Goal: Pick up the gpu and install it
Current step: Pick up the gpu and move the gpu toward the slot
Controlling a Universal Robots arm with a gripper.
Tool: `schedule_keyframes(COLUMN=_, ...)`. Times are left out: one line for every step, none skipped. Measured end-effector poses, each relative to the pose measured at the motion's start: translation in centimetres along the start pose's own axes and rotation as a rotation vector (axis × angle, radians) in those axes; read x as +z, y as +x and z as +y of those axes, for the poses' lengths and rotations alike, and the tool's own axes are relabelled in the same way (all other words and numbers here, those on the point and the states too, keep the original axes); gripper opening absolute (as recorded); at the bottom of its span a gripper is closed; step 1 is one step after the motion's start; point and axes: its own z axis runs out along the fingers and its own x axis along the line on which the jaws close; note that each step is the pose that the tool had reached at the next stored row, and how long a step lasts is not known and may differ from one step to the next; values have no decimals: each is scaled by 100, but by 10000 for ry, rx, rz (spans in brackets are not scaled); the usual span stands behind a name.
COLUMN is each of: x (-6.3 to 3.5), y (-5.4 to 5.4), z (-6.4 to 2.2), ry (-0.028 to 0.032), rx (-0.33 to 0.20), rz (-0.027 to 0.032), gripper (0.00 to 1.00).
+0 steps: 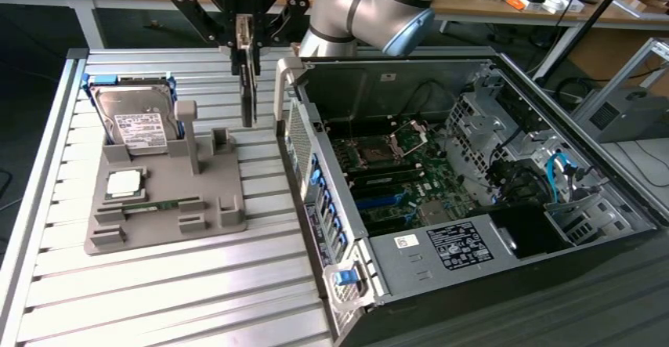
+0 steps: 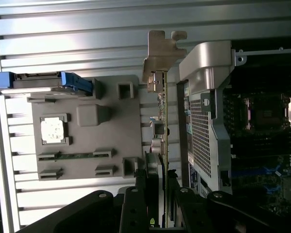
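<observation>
My gripper (image 1: 244,45) is shut on the gpu (image 1: 247,88), a thin card seen edge-on that hangs straight down from the fingers. It is in the air, above the strip of table between the grey fixture (image 1: 225,206) and the near wall of the open computer case (image 1: 303,128). In the wrist view the gpu (image 2: 162,121) runs away from my gripper (image 2: 160,189) as a narrow green edge. Its silver end bracket (image 2: 160,53) is at the far tip. The card sits just outside the case's perforated side wall (image 2: 201,126).
The grey fixture carries a hard drive (image 1: 136,120) in a blue caddy, a square processor (image 1: 124,182) and a narrow memory stick (image 1: 157,206). The case lies open, showing the motherboard (image 1: 403,175), with a drive cage (image 1: 502,112) at its far side. Ribbed aluminium table (image 1: 157,300) surrounds the fixture.
</observation>
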Motion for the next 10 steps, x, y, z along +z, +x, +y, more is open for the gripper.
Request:
schedule_keyframes(x=1, y=-3, z=0, ry=4, rx=0, rz=-1, gripper=27)
schedule_keyframes(x=0, y=-4, z=0, ry=6, rx=0, rz=-1, gripper=27)
schedule_keyframes(x=1, y=-6, z=0, ry=9, rx=0, rz=-1, gripper=27)
schedule_keyframes(x=1, y=-10, z=1, ry=13, rx=-1, rz=-1, gripper=27)
schedule_keyframes(x=0, y=-13, z=1, ry=16, rx=-1, rz=-1, gripper=27)
schedule_keyframes(x=1, y=-18, z=1, ry=21, rx=0, rz=-2, gripper=27)
schedule_keyframes(x=1, y=-22, z=2, ry=24, rx=-1, rz=-2, gripper=27)
schedule_keyframes(x=1, y=-24, z=2, ry=27, rx=-1, rz=-3, gripper=27)
schedule_keyframes(x=1, y=-28, z=2, ry=30, rx=-1, rz=-3, gripper=27)
schedule_keyframes(x=1, y=-31, z=2, ry=32, rx=-1, rz=-3, gripper=27)
